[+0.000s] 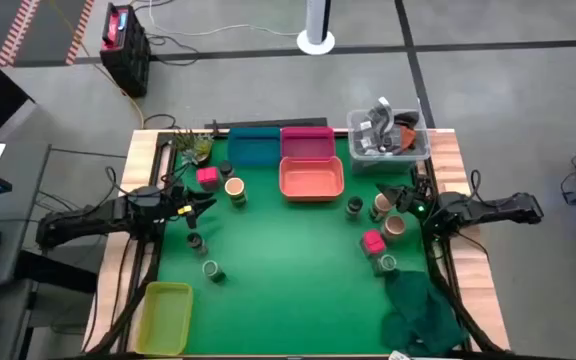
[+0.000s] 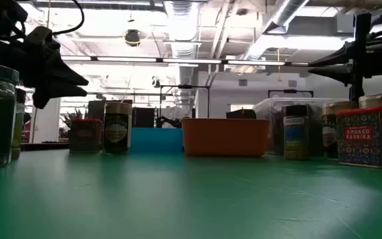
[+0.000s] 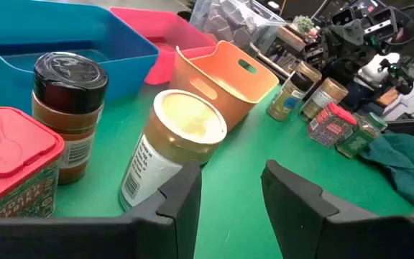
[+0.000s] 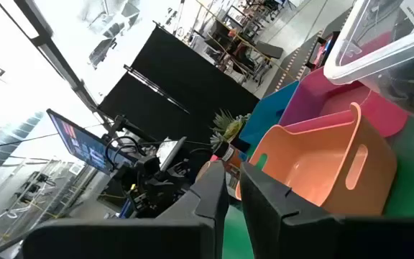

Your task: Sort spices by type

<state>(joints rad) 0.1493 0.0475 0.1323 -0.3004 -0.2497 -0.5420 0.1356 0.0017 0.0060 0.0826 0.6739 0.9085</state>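
- We see the left gripper (image 1: 206,200) above the green counter (image 1: 288,240) on the left, fingers partly open and holding nothing; in its wrist view a narrow gap shows between them.
- Just beyond it stands a tan-topped jar (image 3: 169,147), tilted in the wrist view, with a dark-lidded jar (image 3: 68,108) and a pink box (image 3: 13,169) beside it.
- We spot two more small jars (image 1: 196,241) nearer on the left, one clear with a pale lid (image 1: 212,270).
- The right gripper (image 1: 400,197) hangs over the right-hand group, fingers together, empty.
- That group: a dark jar (image 1: 354,207), two tan-topped jars (image 1: 382,205), a second pink box (image 1: 373,242) and a green-topped jar (image 1: 387,264).
- At the far side sit the blue tray (image 1: 254,148), pink tray (image 1: 307,142) and orange tray (image 1: 311,181), with a clear tub (image 1: 388,140) to their right.
- A yellow tray (image 1: 166,315) lies near left, a green cloth (image 1: 420,310) near right.
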